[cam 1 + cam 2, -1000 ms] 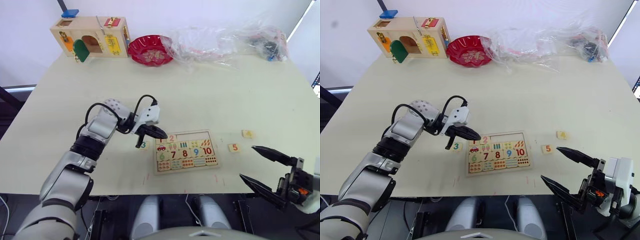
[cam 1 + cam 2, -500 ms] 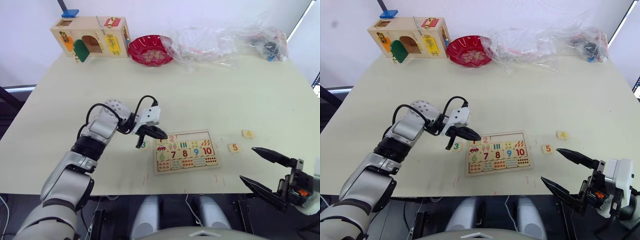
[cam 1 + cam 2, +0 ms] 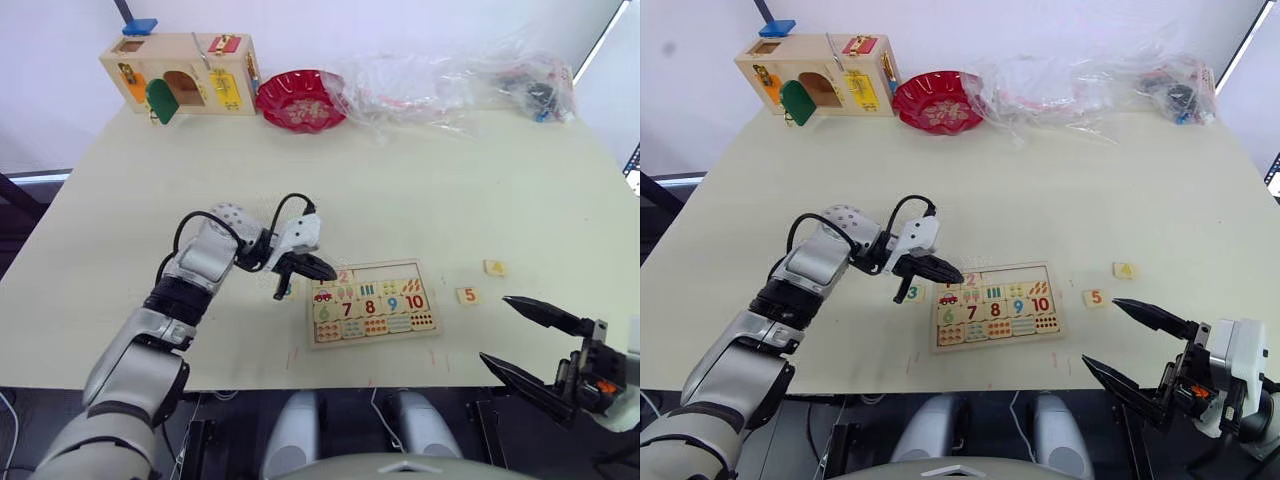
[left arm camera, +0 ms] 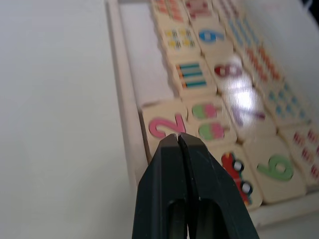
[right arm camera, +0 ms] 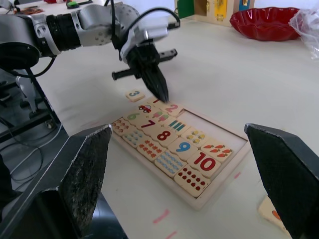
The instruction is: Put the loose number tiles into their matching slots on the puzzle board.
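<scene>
The puzzle board (image 3: 436, 297) lies near the table's front edge, its lower rows full of coloured numbers and counting pictures. In its top row a pink 2 tile (image 4: 162, 127) sits in place, and the matching slots (image 3: 390, 272) to its right are bare. My left gripper (image 3: 331, 270) is shut on nothing, its tip over the board's top left corner beside the 2. Just left of the board lies a loose 3 tile (image 3: 913, 293). To the board's right are loose tiles 5 (image 3: 467, 295) and 4 (image 3: 494, 267). My right gripper (image 3: 494, 327) is open, low at the front right.
A wooden latch box (image 3: 180, 75), a red bowl (image 3: 300, 100) and clear plastic bags (image 3: 450, 85) line the table's far edge. The table's front edge (image 3: 400, 375) runs just below the board.
My left gripper has crept slightly sideways over the board's top left corner and now partly covers the 3 tile in the left eye view. The right gripper has barely moved.
</scene>
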